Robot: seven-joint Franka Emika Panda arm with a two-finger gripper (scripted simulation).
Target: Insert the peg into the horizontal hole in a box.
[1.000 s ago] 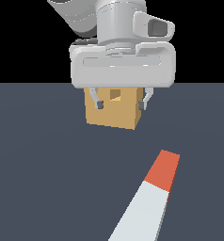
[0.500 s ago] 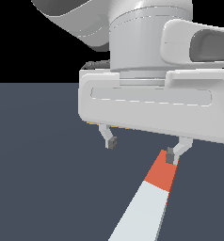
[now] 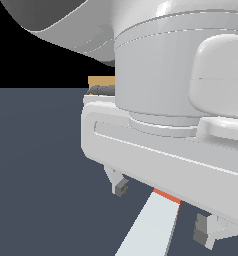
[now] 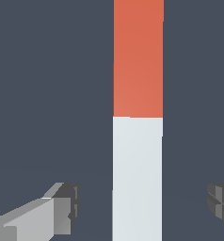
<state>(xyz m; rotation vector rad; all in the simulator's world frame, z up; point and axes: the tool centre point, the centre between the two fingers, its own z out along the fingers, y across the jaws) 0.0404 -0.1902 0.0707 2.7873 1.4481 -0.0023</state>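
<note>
The peg (image 3: 152,225) lies flat on the dark floor, pale grey-white with an orange-red end (image 4: 138,59). My gripper (image 3: 163,210) is open and hovers above the peg's pale part, one finger on each side, apart from it. One fingertip (image 3: 121,187) shows on the exterior view's left and the other fingertip (image 3: 206,231) on its right. In the wrist view the peg (image 4: 137,179) runs between the two pads (image 4: 67,207). Only a sliver of the tan box (image 3: 101,82) shows behind the gripper body; its hole is hidden.
The arm's large white body (image 3: 181,100) fills most of the exterior view and blocks the area behind it. The dark grey floor (image 3: 36,175) spreads around the peg.
The gripper has come much nearer the exterior camera and lower, from in front of the box to over the peg. Its fingers now straddle the peg's pale part. The peg has not moved.
</note>
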